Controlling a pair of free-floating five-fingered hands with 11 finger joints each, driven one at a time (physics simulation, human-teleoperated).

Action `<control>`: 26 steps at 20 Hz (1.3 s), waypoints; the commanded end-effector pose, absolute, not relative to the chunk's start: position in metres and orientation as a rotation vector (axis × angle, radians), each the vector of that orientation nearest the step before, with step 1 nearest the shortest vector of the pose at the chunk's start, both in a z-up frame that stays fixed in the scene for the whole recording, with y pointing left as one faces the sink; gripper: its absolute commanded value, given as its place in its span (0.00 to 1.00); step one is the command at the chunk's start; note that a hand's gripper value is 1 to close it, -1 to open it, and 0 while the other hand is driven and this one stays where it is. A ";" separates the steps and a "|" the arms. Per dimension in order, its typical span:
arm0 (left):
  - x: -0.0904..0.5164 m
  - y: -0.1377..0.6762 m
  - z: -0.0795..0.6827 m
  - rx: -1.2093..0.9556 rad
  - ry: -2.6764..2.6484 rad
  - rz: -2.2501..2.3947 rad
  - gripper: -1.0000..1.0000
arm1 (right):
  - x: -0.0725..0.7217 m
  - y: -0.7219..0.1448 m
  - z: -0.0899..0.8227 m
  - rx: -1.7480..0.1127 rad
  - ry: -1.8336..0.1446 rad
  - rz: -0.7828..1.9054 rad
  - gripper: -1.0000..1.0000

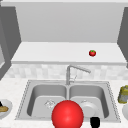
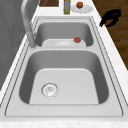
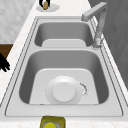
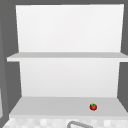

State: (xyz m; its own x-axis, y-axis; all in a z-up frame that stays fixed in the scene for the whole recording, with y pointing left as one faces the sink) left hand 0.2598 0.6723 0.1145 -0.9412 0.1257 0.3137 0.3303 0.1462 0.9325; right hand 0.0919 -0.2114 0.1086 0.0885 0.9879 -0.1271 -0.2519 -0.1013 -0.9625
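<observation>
at the far left of the front view, the left hand (image 1: 0,104) is showing at the picture's edge over a white plate (image 1: 7,110) on the table (image 1: 10,87), touching or holding a small brown item (image 1: 3,109) there; in the right side view the same hand (image 3: 45,2) is sitting over that item (image 3: 45,6) on the plate (image 3: 53,8) beyond the far basin, and whether its fingers are closed on it cannot be told. moving right, the double sink (image 1: 25,100) is lying across the middle, its left basin showing a drain (image 1: 49,103), its faucet (image 1: 75,68) rising between the basins. a large red ball (image 1: 67,115) is sitting in front of the divider at the near rim. the right basin is holding an upturned white bowl (image 3: 64,92). just right of the ball, the right hand (image 1: 95,122) is hanging over the front edge of the table, holding nothing; in the left side view this hand (image 2: 110,17) is hovering with fingers (image 2: 103,23) loosely bent and pointing down, clear of the sink. above, a small tomato (image 1: 92,53) is resting on the shelf (image 1: 50,53). at the far right, a yellow-green jar (image 1: 123,94) is standing on the table beside another plate (image 1: 125,111).
</observation>
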 end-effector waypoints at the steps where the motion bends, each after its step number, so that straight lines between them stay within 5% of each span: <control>1: 0.259 0.672 0.115 -0.455 -2.252 -1.903 0.00 | 0.092 -0.211 0.109 -1.152 -0.892 1.322 0.50; 26: 0.250 0.573 0.210 -0.473 -2.177 -1.922 0.00 | 0.092 -0.211 0.109 -1.152 -0.892 1.322 0.50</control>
